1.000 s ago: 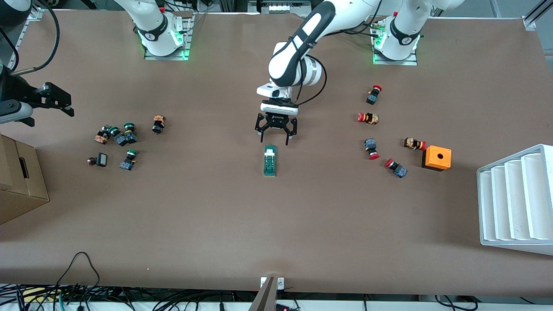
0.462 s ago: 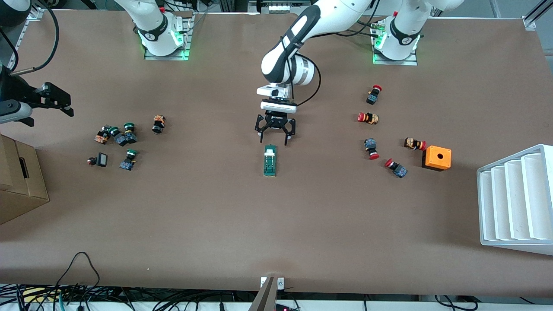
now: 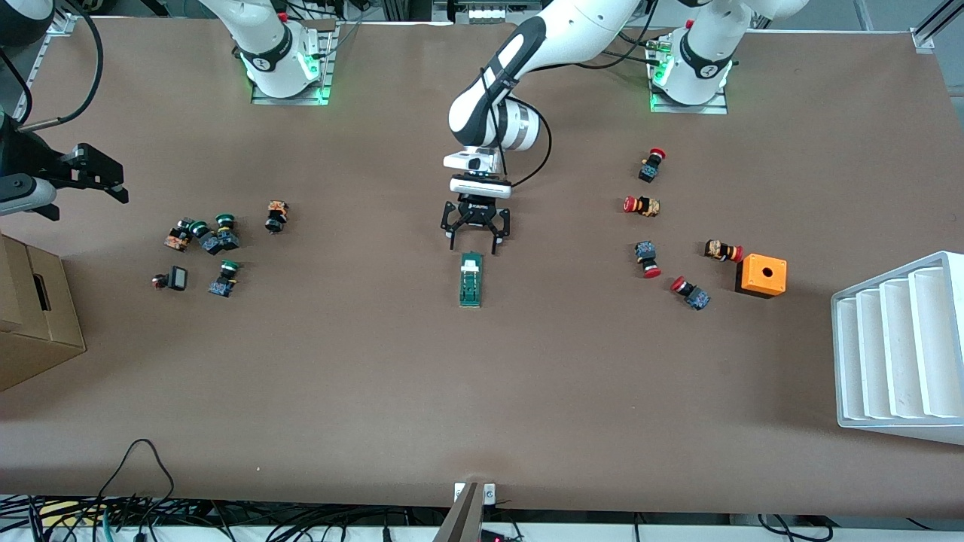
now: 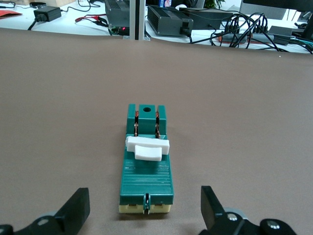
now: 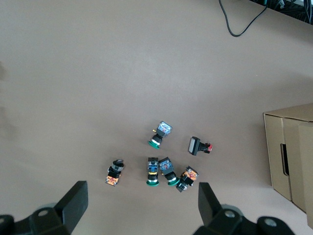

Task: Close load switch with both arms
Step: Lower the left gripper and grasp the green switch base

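Note:
The load switch [image 3: 471, 279] lies flat mid-table, a dark-green ribbed block with a white lever [image 4: 148, 148] across it and a cream end. My left gripper [image 3: 472, 245] hangs open just past the switch's white end, on the side toward the robot bases. In the left wrist view the switch [image 4: 146, 169] lies ahead of the left gripper [image 4: 145, 215], lined up with the gap between the black fingers [image 4: 76, 208]; they do not touch it. My right gripper [image 3: 86, 205] waits open, high over the right arm's end of the table. In its wrist view the right gripper [image 5: 139, 208] holds nothing.
Green-capped push buttons [image 3: 203, 237] lie clustered below the right gripper, also seen as a cluster [image 5: 159, 171] beside a cardboard box [image 5: 293, 147]. Red-capped push buttons [image 3: 644, 205], an orange box [image 3: 762, 275] and a white stepped tray [image 3: 896, 346] stand toward the left arm's end.
The left gripper has shifted slightly toward the right arm's end of the table and come down, staying open. The switch and the right arm have not moved.

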Robot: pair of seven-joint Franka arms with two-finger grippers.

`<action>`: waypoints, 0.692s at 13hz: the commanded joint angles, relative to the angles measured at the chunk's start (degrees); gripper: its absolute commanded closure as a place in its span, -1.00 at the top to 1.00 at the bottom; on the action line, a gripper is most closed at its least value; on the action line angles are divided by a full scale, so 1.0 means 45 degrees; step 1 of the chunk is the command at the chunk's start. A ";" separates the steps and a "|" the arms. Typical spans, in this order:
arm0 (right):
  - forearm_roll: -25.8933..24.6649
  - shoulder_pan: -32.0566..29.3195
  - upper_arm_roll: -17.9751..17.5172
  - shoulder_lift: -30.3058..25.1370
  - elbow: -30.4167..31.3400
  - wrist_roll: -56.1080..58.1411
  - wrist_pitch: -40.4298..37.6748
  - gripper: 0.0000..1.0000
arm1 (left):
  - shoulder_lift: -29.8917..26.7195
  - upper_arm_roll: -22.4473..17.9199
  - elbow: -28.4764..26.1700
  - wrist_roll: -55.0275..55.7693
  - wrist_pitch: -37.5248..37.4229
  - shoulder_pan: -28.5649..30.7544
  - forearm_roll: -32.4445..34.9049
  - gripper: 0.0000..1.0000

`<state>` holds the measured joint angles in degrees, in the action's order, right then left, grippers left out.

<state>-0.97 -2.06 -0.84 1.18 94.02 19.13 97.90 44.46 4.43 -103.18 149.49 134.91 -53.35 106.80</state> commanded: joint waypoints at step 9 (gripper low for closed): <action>-0.0096 -0.0206 -0.0028 0.0109 -0.0287 0.0124 -0.0232 1.00 | 0.0686 -0.0204 0.0585 0.0706 -0.0604 -0.0155 0.1462 0.98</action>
<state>-0.98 -2.19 -0.69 1.18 94.01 19.13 97.89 46.60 4.17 -101.78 150.76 132.75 -53.48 111.45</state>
